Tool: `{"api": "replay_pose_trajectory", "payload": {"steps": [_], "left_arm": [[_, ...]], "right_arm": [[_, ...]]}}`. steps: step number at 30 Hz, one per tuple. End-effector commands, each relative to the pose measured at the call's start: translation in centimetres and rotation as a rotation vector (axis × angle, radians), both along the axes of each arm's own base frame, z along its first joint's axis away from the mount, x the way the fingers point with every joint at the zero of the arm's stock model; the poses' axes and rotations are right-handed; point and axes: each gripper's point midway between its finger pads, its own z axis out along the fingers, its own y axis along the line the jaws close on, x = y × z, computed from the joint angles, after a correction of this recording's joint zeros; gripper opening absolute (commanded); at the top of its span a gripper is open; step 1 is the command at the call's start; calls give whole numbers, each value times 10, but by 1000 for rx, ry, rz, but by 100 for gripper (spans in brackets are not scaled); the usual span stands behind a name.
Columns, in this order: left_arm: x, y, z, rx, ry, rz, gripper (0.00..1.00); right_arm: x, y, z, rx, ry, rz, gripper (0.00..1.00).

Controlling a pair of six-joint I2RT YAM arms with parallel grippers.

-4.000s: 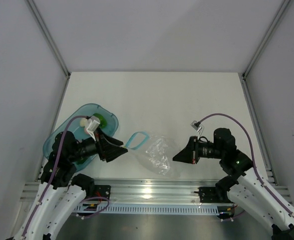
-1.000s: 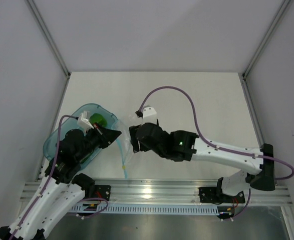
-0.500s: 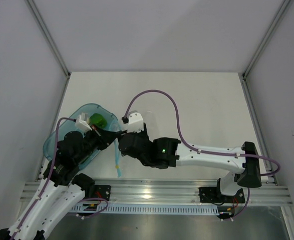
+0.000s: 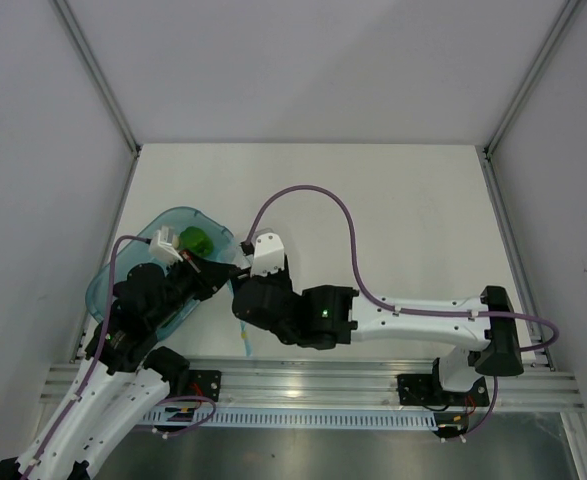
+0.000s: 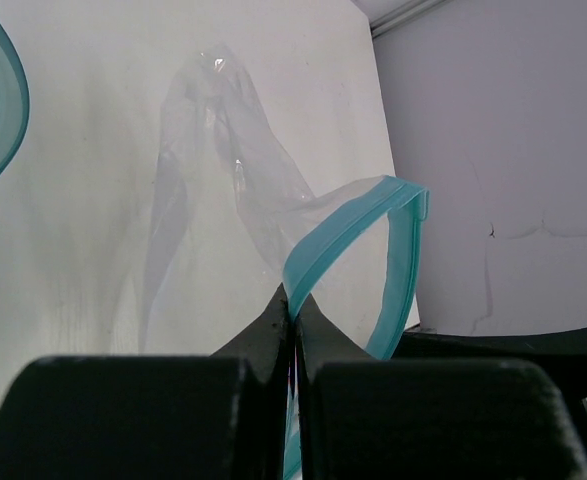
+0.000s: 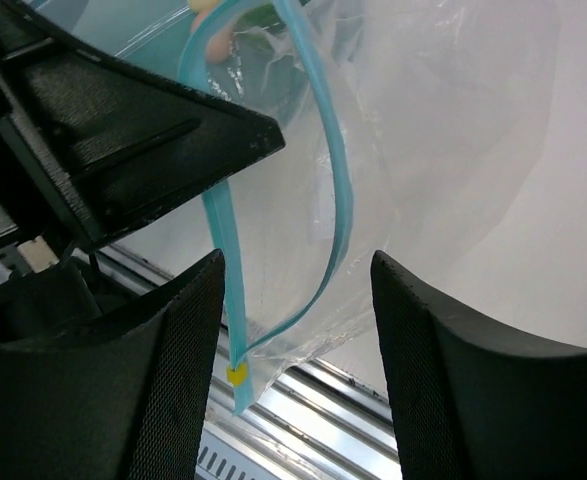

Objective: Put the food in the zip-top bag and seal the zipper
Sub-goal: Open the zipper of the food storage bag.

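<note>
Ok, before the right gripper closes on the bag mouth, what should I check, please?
1. Left gripper clamped on the zipper: ok.
2. Right gripper jaws open: ok.
3. Free side of the zipper between the right jaws: ok in the right wrist view; depth cannot tell.
4. Mouth of the zip-top bag open: ok, the strip forms a loop.
5. Food inside the bag: not ok; a green food piece lies in the blue tray.
6. Zipper sealed: not ok.
</note>
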Motion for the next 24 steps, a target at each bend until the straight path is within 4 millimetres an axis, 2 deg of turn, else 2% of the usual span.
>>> {"api": "replay_pose_trajectory", "payload": {"steps": [1, 6, 12, 14, 15, 18, 19, 20, 24], "left_arm": [[-4, -3, 14, -6, -46, -29, 0], [-6, -7, 18, -6, -75, -69, 1], [-8, -17, 21, 5, -122, -140, 1], [-9, -20, 24, 8, -139, -164, 5], [-9, -20, 28, 19, -164, -173, 9], [-6, -17, 40, 60, -220, -172, 43], [-5, -14, 41, 75, -228, -155, 82], [-3, -10, 42, 88, -235, -135, 99], [7, 13, 58, 166, -316, -15, 100]], "right_arm": [[17, -6, -1, 14, -22, -111, 61], [27, -12, -15, -25, -29, -143, 55], [40, -18, -21, -1, -30, -167, 35], [48, -22, -22, 8, -30, -175, 5], [52, -23, -22, 11, -31, -180, 0], [66, -27, -17, 19, -60, -191, 0], [70, -28, -15, 22, -68, -198, 0], [74, -28, -11, 31, -77, -203, 0], [104, -38, -4, 16, -117, -235, 0]]}}
